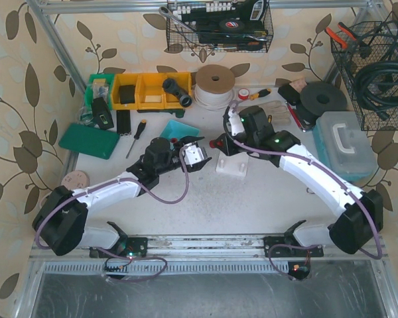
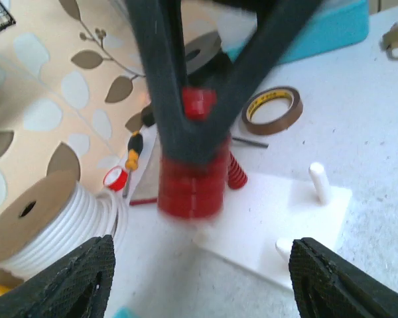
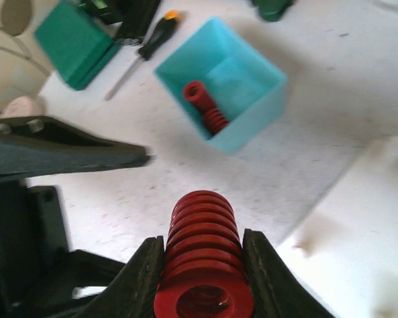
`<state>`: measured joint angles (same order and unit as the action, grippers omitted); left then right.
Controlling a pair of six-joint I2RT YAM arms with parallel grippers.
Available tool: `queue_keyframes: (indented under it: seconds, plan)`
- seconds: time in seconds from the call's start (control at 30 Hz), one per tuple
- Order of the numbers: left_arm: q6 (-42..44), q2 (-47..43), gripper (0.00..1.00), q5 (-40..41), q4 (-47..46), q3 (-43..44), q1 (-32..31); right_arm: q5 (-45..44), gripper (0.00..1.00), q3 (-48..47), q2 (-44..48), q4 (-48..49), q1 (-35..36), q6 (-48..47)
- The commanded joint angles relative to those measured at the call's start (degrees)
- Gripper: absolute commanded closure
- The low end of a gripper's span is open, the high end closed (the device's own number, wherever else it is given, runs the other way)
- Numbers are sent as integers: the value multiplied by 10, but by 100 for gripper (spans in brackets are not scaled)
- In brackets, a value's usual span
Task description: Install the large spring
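1. Looking down from above, I find my right pincer (image 1: 219, 142) mid-frame, clamped on the large spring (image 1: 214, 141). It sits just above the white peg base (image 1: 231, 167). My left pincer (image 1: 198, 158) lies just left of that base. The print on the black boxes in the wire basket (image 1: 186, 43) at top centre is too small to read.
2. From my left wrist, my left fingers (image 2: 73, 278) sit in the bottom corners, spread wide with nothing between them. In the centre my right pincer, blurred, grips the large spring upright over the near left corner of the base. One peg (image 2: 318, 182) stands right of centre. A thinner red spring (image 2: 237, 171) shows just behind the large one. The marks inside the tape roll (image 2: 273, 109), upper right, are too blurred to read.
3. From my right wrist, the large spring fills the bottom centre, pinched between my two fingers (image 3: 142, 281), open end toward the camera. The teal bin (image 3: 252, 99) in the upper centre holds a smaller red spring (image 3: 202, 106). The base is a white blur at the right edge.
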<state>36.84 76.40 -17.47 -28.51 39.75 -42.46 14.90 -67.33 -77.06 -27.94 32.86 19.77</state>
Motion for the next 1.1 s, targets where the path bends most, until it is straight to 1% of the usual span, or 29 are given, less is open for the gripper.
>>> queue_keyframes:
  seconds: [0.0,0.07,0.17,0.2,0.23,0.33,0.43,0.57,0.7,0.8,1.07]
  plan:
    - [-42,-43,25,77,4,-27,-3,-93,100,-26,17,-58,-30,-45]
    - [-76,-52,23,123,10,-37,-3,-118,100,-29,6,-85,-44,-62]
    - [-138,-53,21,222,38,-38,-1,-163,100,-36,-15,-112,-56,-83]
    - [-153,-51,21,268,47,-37,0,-179,100,-43,-25,-121,-58,-88]
    - [-162,-47,21,296,56,-35,0,-192,100,-52,-37,-130,-58,-93]
    - [-170,-39,20,353,71,-41,2,-215,100,-88,-71,-158,-59,-100]
    - [-181,-42,20,394,69,-56,4,-223,100,-112,-100,-162,-62,-100]
    - [-179,-42,19,413,52,-77,8,-231,100,-150,-147,-172,-64,-99]
    - [-164,-33,19,423,-9,-112,8,-235,100,-181,-193,-167,-64,-98]
    - [-151,-31,19,414,-41,-131,8,-235,100,-213,-232,-175,-64,-98]
    - [-143,-43,19,388,-37,-135,8,-240,100,-296,-320,-211,-64,-100]
